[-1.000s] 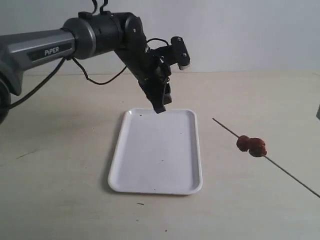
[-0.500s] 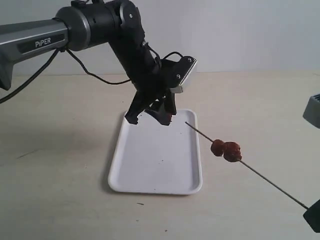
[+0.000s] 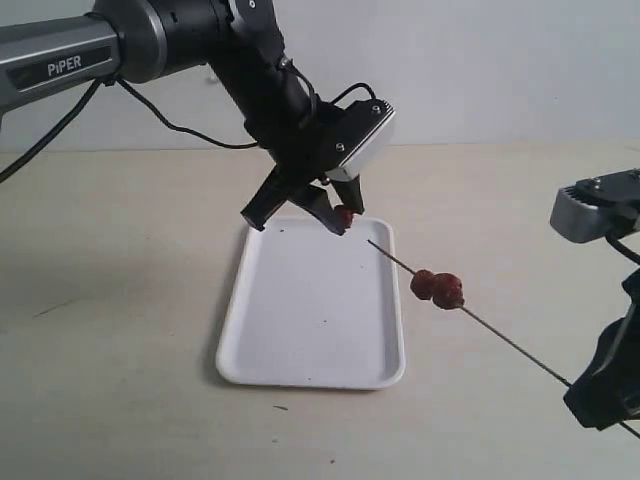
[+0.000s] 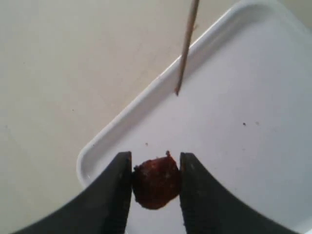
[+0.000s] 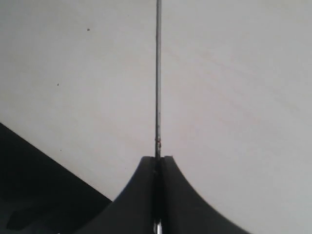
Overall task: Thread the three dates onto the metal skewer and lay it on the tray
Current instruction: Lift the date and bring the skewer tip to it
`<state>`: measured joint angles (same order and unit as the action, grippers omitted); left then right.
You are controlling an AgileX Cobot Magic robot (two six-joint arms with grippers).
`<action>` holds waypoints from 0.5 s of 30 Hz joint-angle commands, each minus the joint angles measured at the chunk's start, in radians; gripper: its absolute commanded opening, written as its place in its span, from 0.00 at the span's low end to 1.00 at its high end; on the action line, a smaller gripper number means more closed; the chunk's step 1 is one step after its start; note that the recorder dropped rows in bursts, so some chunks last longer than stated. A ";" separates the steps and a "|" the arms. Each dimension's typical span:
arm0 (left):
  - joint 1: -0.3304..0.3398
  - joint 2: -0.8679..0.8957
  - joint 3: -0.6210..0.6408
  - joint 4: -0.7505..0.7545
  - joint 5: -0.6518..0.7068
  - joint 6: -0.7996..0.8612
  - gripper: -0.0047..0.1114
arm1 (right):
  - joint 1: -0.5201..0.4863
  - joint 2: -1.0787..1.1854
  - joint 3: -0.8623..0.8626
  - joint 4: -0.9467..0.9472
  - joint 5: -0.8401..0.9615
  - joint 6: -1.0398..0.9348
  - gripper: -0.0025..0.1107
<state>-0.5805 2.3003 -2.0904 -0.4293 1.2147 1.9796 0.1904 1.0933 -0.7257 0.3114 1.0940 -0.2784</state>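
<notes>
My left gripper hangs over the far end of the white tray, shut on one reddish-brown date. In the left wrist view that date sits pinched between the two black fingers. The tip of the metal skewer points towards it with a gap between them. My right gripper is shut on the skewer's near end and holds it slanting up above the table. Two dates are threaded on it, side by side. The right wrist view shows the rod leaving the shut gripper.
The light wooden table spreads around the tray. A black cable trails from the left arm across the back. The right arm's grey wrist housing stands at the right edge, above the skewer's held end.
The skewer with its two dates has moved left, so its tip now reaches over the tray's right rim. The left gripper turned and rose a little with its date. The right arm came into view.
</notes>
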 commanded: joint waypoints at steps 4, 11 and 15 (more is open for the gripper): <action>-0.002 -0.012 0.004 -0.086 0.006 0.074 0.33 | -0.005 0.060 0.000 0.003 -0.079 -0.012 0.02; 0.000 -0.008 0.004 -0.086 0.006 0.102 0.33 | -0.005 0.058 0.000 0.001 -0.142 -0.012 0.02; 0.000 -0.008 0.004 -0.090 0.006 0.109 0.33 | -0.005 0.060 0.000 0.001 -0.140 -0.026 0.02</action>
<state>-0.5805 2.3003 -2.0904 -0.4979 1.2147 2.0836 0.1904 1.1521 -0.7257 0.3134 0.9671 -0.2857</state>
